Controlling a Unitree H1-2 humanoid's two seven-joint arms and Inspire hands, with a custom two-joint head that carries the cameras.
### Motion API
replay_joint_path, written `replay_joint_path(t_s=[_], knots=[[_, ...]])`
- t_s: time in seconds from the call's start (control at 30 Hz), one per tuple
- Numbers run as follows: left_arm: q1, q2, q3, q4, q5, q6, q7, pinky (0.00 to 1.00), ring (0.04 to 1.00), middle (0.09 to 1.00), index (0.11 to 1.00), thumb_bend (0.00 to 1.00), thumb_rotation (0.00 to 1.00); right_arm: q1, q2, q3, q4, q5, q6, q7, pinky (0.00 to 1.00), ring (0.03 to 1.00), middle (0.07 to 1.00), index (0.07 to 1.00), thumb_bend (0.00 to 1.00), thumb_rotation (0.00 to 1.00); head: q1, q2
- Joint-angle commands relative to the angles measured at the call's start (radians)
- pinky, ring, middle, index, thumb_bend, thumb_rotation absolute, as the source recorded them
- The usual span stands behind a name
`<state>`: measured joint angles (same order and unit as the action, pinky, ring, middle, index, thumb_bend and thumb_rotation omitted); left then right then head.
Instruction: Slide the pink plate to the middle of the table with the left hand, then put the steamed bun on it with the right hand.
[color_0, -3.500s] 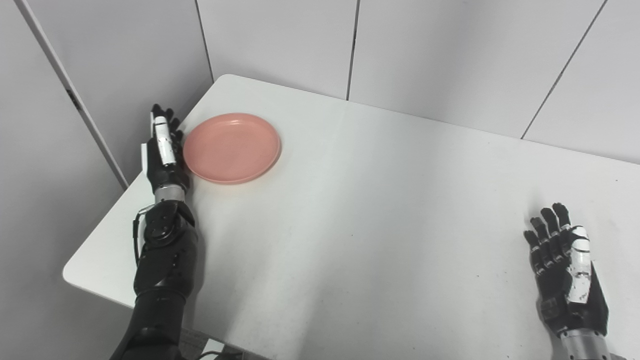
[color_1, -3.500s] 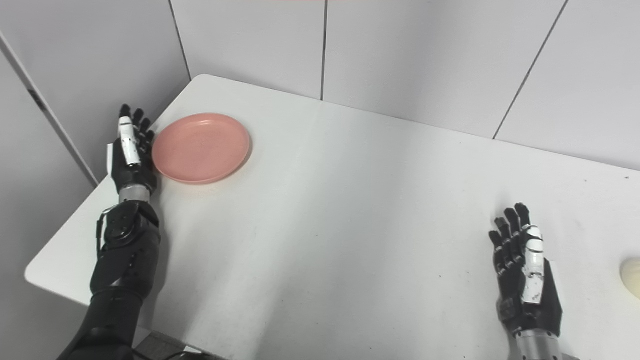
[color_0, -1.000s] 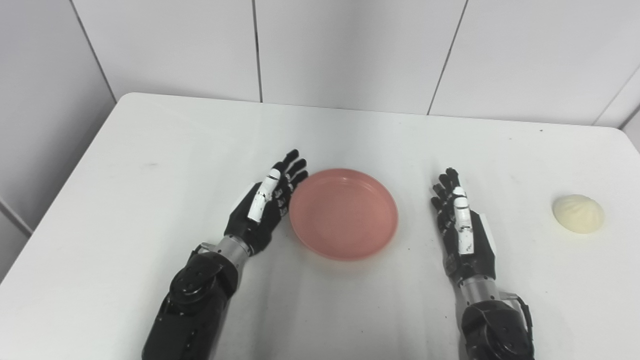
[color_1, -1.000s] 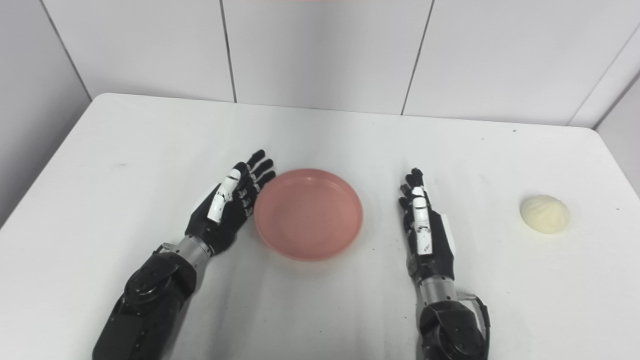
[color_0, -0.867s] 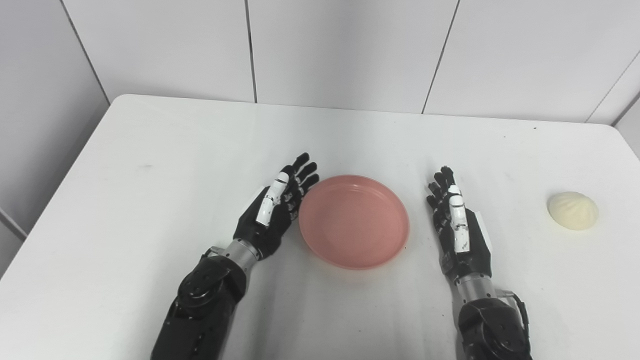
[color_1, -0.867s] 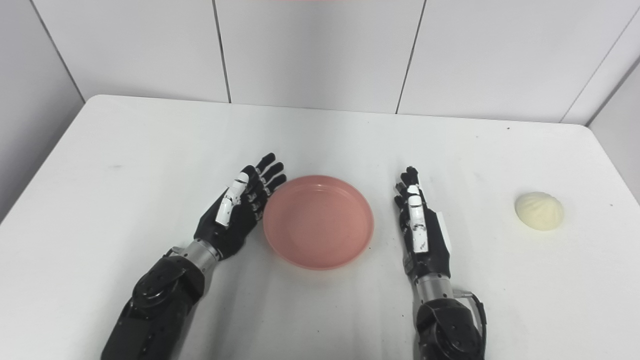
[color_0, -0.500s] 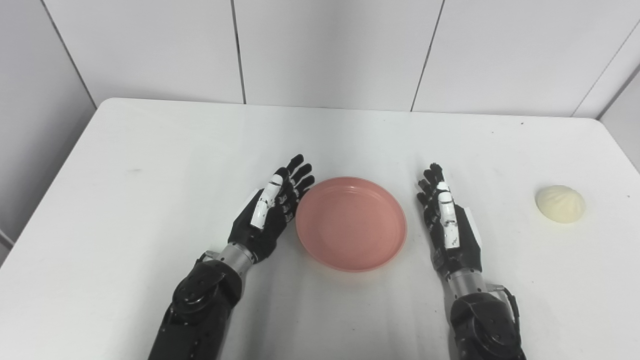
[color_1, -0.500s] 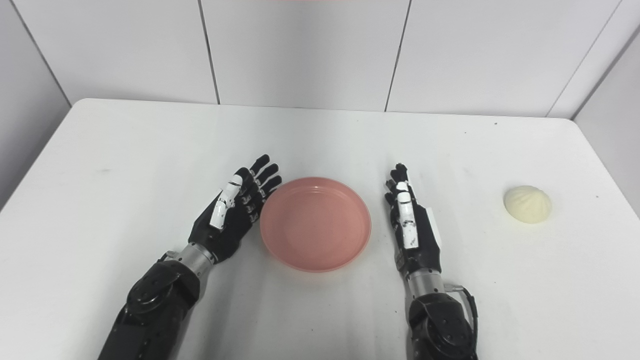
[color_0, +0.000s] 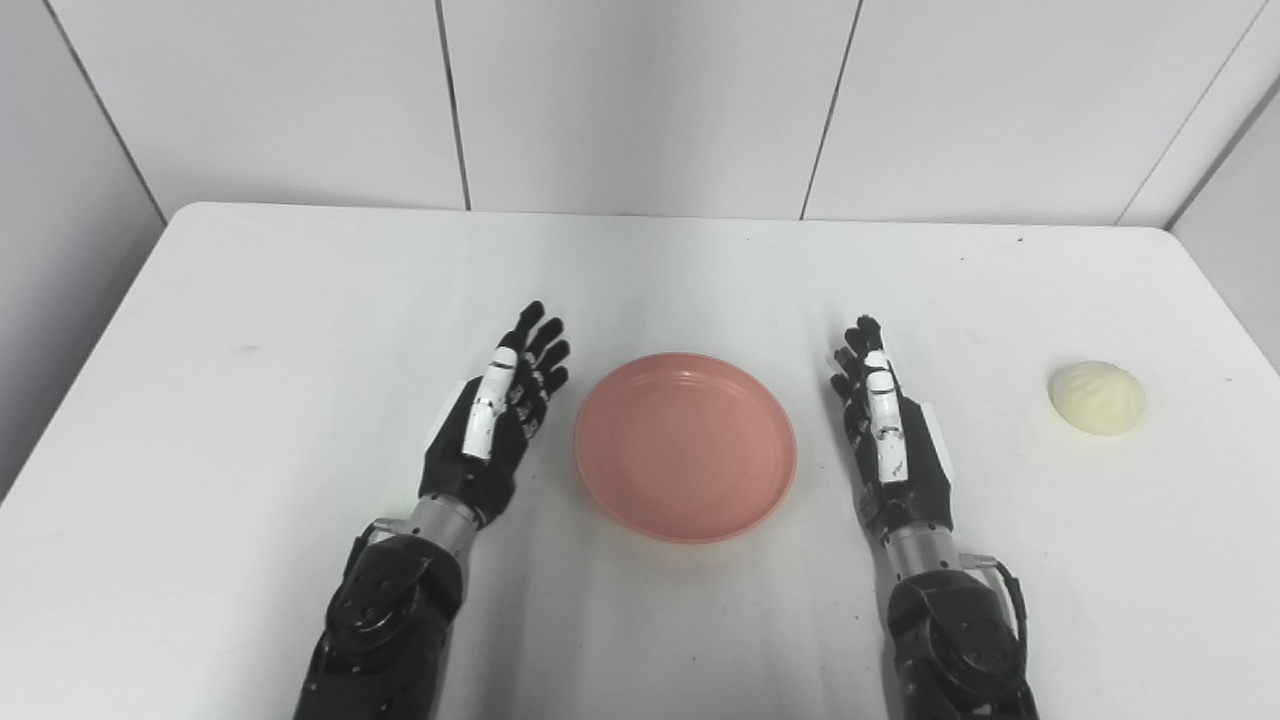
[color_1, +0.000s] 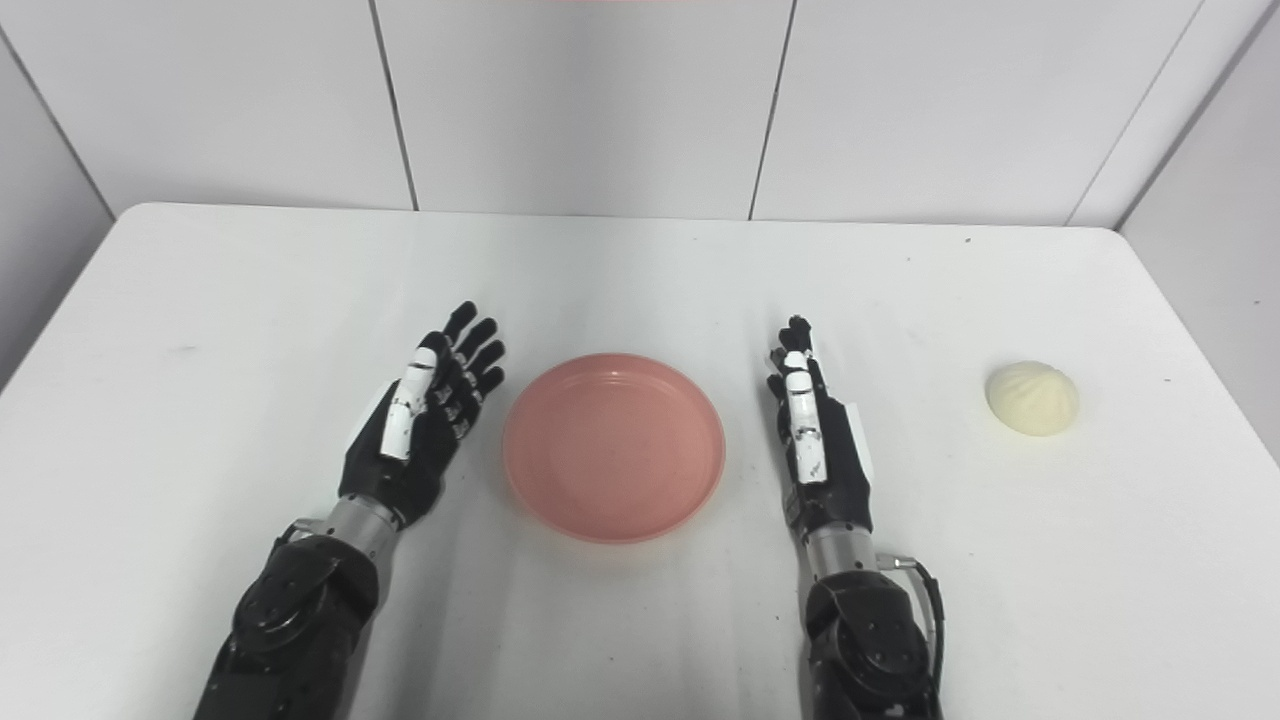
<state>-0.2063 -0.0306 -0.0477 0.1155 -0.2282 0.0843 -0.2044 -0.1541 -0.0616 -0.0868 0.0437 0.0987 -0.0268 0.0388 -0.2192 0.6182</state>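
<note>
The pink plate (color_0: 686, 445) lies flat and bare near the middle of the white table (color_0: 300, 290). My left hand (color_0: 498, 424) stands on its edge just left of the plate, open, with a small gap between it and the rim. My right hand (color_0: 888, 440) stands likewise just right of the plate, open and holding nothing. The pale steamed bun (color_0: 1096, 397) sits on the table far to the right, well apart from the right hand.
White wall panels (color_0: 640, 100) rise behind the table's far edge. The table's right edge (color_1: 1190, 330) runs close beyond the bun. Bare tabletop stretches to the left of my left hand.
Over the frames my left hand slid the plate from the far left corner to the middle. In the last half second it drew back left off the rim. The camera panned right.
</note>
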Motion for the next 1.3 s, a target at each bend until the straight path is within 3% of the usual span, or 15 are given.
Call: replay_joint_path(t_s=[0.0,0.1,0.23,0.33,0.4,0.53,0.7,0.87,0.97,1.1,1.27], knots=[[0.016,0.016,0.009,0.035,0.023,-0.002,0.014,1.00,0.983,0.980,0.997,0.41,1.00,-0.044,-0.022,-0.016,-0.011,-0.011,-0.074,-0.010,1.00,0.989,0.994,1.000,0.38,1.00,0.001,-0.001],[0.018,0.023,0.015,0.048,0.014,-0.017,0.007,0.99,0.977,0.975,0.996,0.40,1.00,-0.070,-0.052,-0.022,-0.005,-0.036,-0.111,-0.016,1.00,0.984,0.989,0.998,0.47,1.00,-0.037,-0.008],[0.021,0.038,0.016,0.067,0.010,-0.040,-0.005,0.97,0.974,0.976,0.990,0.41,1.00,-0.102,-0.090,-0.020,-0.057,-0.167,-0.091,-0.076,0.98,0.935,0.962,0.988,0.63,0.98,-0.073,-0.016],[0.025,0.046,0.019,0.078,0.002,-0.047,-0.016,0.97,0.973,0.977,0.993,0.42,1.00,-0.121,-0.124,-0.019,-0.119,-0.241,-0.062,-0.092,0.96,0.931,0.966,0.995,0.65,0.99,-0.110,-0.025],[0.028,0.051,0.021,0.078,-0.003,-0.041,-0.021,0.98,0.973,0.976,0.992,0.41,1.00,-0.131,-0.144,-0.026,-0.158,-0.275,-0.048,-0.094,0.90,0.930,0.977,0.999,0.63,0.94,-0.128,-0.027],[0.033,0.060,0.022,0.089,-0.005,-0.037,-0.028,0.98,0.974,0.973,0.985,0.40,1.00,-0.137,-0.191,-0.031,-0.234,-0.410,0.000,-0.113,0.78,0.813,0.945,0.984,0.60,0.92,-0.169,-0.035],[0.039,0.073,0.023,0.094,-0.020,-0.027,-0.052,0.98,0.975,0.972,0.985,0.39,1.00,-0.151,-0.264,-0.047,-0.287,-0.562,0.023,-0.125,0.72,0.778,0.892,0.944,0.66,0.85,-0.214,-0.041],[0.038,0.083,0.021,0.105,-0.027,-0.028,-0.067,1.00,0.985,0.980,0.990,0.38,1.00,-0.133,-0.321,-0.089,-0.348,-0.631,0.086,-0.103,0.67,0.753,0.874,0.916,0.74,0.73,-0.239,-0.042],[0.036,0.086,0.022,0.110,-0.026,-0.029,-0.071,0.99,0.982,0.979,0.988,0.38,1.00,-0.110,-0.365,-0.118,-0.376,-0.656,0.126,-0.081,0.71,0.830,0.913,0.939,0.78,0.65,-0.243,-0.041],[0.034,0.092,0.026,0.117,-0.037,-0.027,-0.081,0.99,0.985,0.982,0.990,0.39,1.00,-0.091,-0.417,-0.146,-0.382,-0.703,0.186,-0.055,0.76,0.861,0.920,0.950,0.82,0.59,-0.253,-0.041],[0.030,0.102,0.034,0.130,-0.043,-0.031,-0.093,0.99,0.982,0.977,0.990,0.40,1.00,-0.073,-0.528,-0.143,-0.360,-0.740,0.267,0.054,0.79,0.893,0.921,0.928,0.84,0.53,-0.268,-0.041]])
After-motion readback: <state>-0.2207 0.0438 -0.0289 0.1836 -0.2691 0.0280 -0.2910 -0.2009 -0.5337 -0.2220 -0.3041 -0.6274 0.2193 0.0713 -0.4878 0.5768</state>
